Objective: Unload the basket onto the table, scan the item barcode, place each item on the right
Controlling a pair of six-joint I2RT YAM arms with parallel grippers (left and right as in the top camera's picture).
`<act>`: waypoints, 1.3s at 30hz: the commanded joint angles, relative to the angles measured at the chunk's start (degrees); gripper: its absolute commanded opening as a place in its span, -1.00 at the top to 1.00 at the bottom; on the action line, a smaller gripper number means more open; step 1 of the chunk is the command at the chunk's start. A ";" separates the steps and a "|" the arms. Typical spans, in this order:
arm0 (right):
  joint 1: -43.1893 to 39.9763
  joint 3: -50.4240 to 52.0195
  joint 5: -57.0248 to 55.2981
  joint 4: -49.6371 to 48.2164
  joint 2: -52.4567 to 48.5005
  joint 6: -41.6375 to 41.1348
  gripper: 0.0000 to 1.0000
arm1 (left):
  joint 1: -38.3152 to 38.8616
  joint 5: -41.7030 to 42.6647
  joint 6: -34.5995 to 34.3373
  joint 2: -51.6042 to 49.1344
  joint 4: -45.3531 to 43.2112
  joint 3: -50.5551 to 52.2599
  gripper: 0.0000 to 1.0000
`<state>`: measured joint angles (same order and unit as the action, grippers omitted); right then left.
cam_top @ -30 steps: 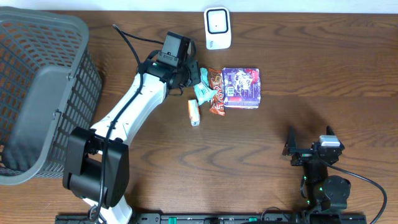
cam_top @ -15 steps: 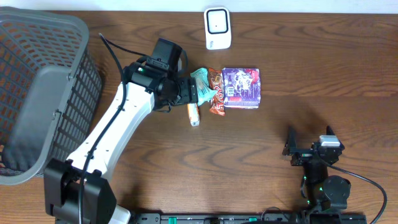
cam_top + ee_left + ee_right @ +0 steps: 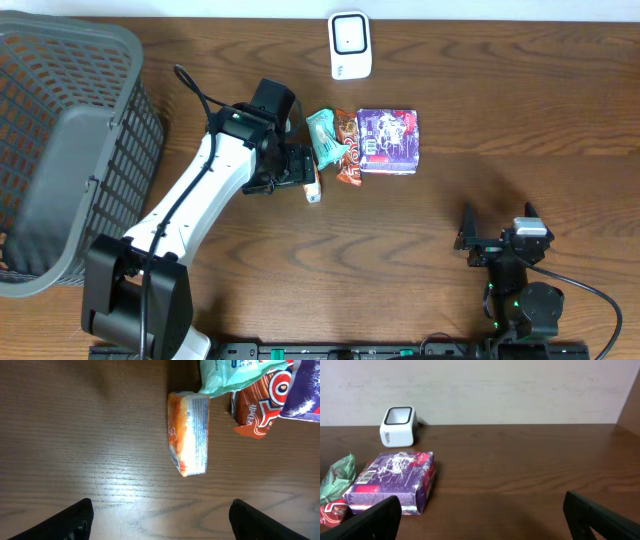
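At table [image 3: 520, 120] centre: left gripper [image 3: 160, 521], jaws spread, over orange packet [image 3: 189, 435]; step: pick-up; next likely: lower, pinch its sides.

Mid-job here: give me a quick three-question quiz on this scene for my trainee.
1. True or false: the left fingers stand open by the orange pack, holding nothing.
2. Fill in: the basket stands on the robot's ___ side.
3. Which lies nearest the scanner? A basket, B purple box, C orange pack.
Key: 1 true; 2 left; 3 B.
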<state>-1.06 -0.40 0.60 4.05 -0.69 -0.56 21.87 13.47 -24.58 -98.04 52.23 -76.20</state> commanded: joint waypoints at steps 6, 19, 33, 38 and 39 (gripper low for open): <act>-0.35 0.09 0.15 0.24 0.31 0.83 -0.98 | 2.45 0.85 0.46 -1.29 -1.57 0.57 -0.73; -0.35 0.09 0.15 0.24 0.31 0.83 -0.99 | 3.85 0.48 0.44 -8.74 -10.80 3.34 -0.70; -0.35 0.09 0.15 0.24 0.31 0.83 -0.99 | 3.87 -4.07 0.48 -12.48 -14.91 3.37 0.32; -0.35 0.09 0.11 0.24 0.31 0.85 -0.99 | 3.80 -3.72 0.46 -12.44 -17.29 3.32 0.85; -0.35 0.09 0.15 0.22 0.31 0.85 -0.98 | 3.76 -3.41 0.46 -12.37 -18.32 3.17 0.85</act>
<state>-1.06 -0.40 0.60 4.08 -0.69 -0.56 25.67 10.94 -24.05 -109.78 35.62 -73.25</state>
